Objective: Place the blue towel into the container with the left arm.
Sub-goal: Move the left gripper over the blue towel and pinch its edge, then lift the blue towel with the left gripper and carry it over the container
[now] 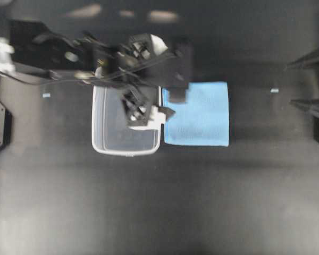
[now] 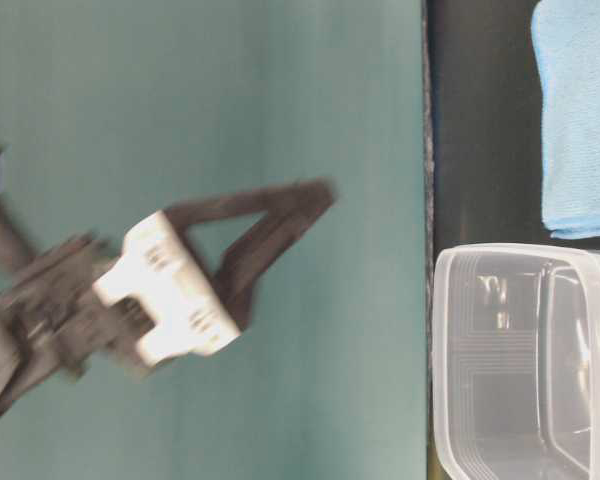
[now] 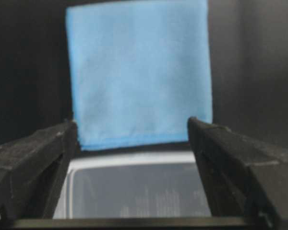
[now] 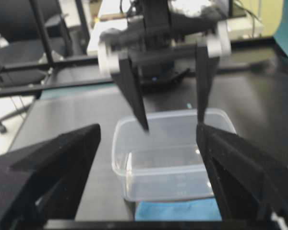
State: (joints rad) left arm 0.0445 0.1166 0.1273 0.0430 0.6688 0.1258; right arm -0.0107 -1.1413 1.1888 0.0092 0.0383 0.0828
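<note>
The blue towel (image 1: 199,114) lies flat on the black table, right beside the container (image 1: 98,127), a clear, empty tub. The towel also shows in the left wrist view (image 3: 139,72), the right wrist view (image 4: 177,210) and the table-level view (image 2: 580,110). My left gripper (image 1: 173,104) is open and empty. It hangs over the container's rim (image 3: 134,158), on the towel side, with its tips (image 3: 132,123) framing the towel's near edge. One of its fingers (image 2: 280,215) shows in the table-level view. My right gripper (image 4: 149,127) is open and empty, facing the container (image 4: 120,143) from the towel side.
The right arm (image 1: 315,111) stays at the right edge of the overhead view. Small pale tape marks (image 1: 46,95) (image 1: 274,90) lie on the table. A teal wall (image 2: 230,100) and a dark office chair (image 4: 19,28) stand beyond the table.
</note>
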